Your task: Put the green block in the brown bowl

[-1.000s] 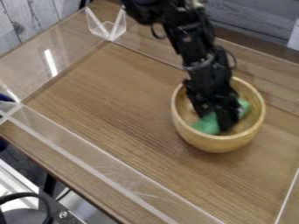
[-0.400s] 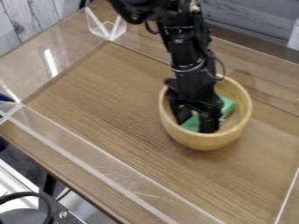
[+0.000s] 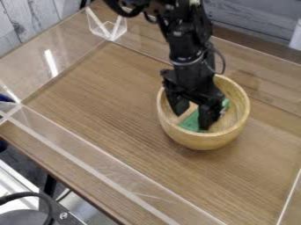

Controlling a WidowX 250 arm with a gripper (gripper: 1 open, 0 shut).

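The brown bowl sits on the wooden table to the right of centre. The green block lies inside it; green patches show between and beside the gripper's fingers, with another bit near the right inner wall. My black gripper points straight down into the bowl with its jaws spread wide, open, and nothing clamped between them. The arm hides part of the bowl's inside, so I cannot see how the block rests.
A clear acrylic wall runs round the wooden table. A small clear stand is at the back left. The arm reaches in from the top of the picture.
The jaws have opened and let go of the green block inside the bowl. The gripper and the bowl have shifted a little to the left, and the gripper has lifted slightly.
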